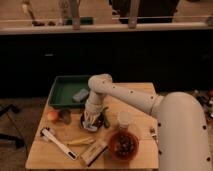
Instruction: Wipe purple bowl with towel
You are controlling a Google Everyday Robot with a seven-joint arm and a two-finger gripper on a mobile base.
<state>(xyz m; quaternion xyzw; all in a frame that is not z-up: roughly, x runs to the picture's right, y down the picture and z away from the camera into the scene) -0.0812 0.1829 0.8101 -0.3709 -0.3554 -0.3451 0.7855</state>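
Note:
The purple bowl (85, 122) sits on the wooden table (140, 100), left of centre, mostly covered by my arm. My gripper (92, 118) points down into the bowl, with a pale towel (91, 125) showing under it inside the bowl. The white arm (125, 97) reaches in from the right, and its large body fills the lower right of the view.
A green tray (62, 90) with a grey object (80, 95) stands at the back left. An orange fruit (52, 115) and a dark cup (65, 116) lie left of the bowl. A red bowl (123, 145), a clear cup (123, 120), a white brush (57, 142) and a snack packet (92, 152) lie in front.

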